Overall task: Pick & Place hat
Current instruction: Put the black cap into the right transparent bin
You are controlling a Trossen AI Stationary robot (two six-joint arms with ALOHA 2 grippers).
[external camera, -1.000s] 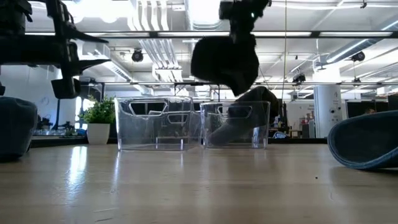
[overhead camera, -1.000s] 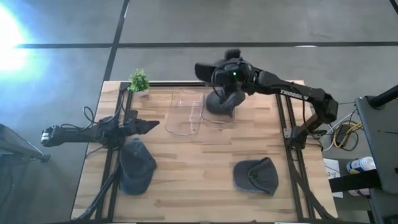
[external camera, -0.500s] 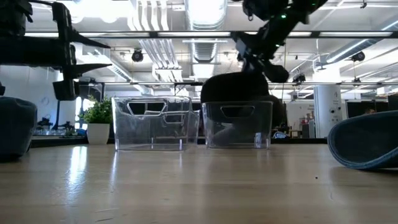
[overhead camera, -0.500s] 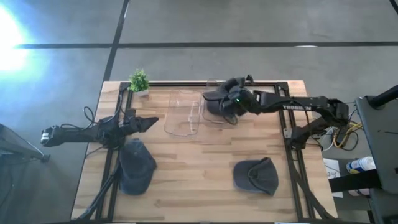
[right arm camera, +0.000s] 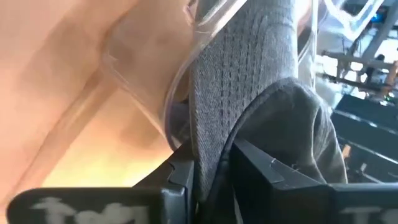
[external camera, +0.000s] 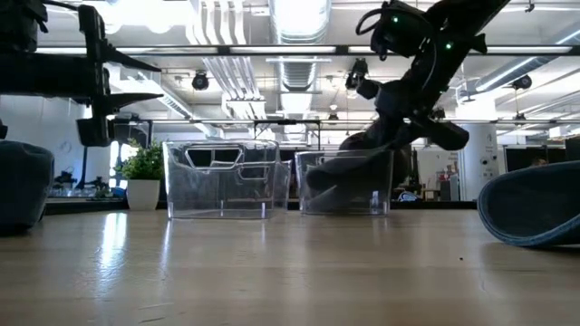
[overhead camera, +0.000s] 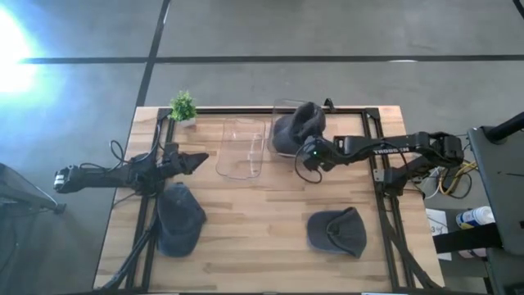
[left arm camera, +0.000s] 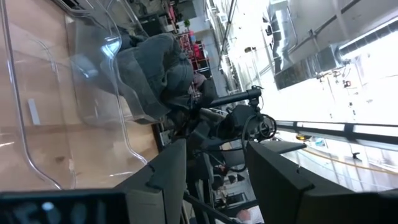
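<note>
My right gripper [overhead camera: 309, 156] is low at the near right corner of the right clear bin [overhead camera: 281, 111], opening on a dark grey hat [overhead camera: 297, 124] that fills that bin and bulges over its rim. In the low view the hat [external camera: 361, 143] shows above the bin's wall. A second grey hat [overhead camera: 180, 217] lies flat on the table's left near side, a third [overhead camera: 337, 231] on its right near side. My left gripper [overhead camera: 199, 161] hovers open at the left, beside an empty clear bin [overhead camera: 241, 147]. My right gripper has a fold of the hat's grey fabric [right arm camera: 210, 158] between its two fingers, right beside the bin's clear wall [right arm camera: 177, 93]. It comes level from the table's right side. The rest of the hat [right arm camera: 292, 118] sits in the bin.
A small potted plant [overhead camera: 183, 106] stands at the far left corner. The two clear bins stand side by side at the far middle. Bare wood [overhead camera: 262, 205] lies between the two loose hats. Black frame rails [overhead camera: 385, 213] run along both table sides.
My right gripper has come down from high above the right bin, carrying the hat, and has lowered it into the bin. It then moved toward the table's near edge, to the bin's near right corner. The bin now sits a little farther toward the far edge.
</note>
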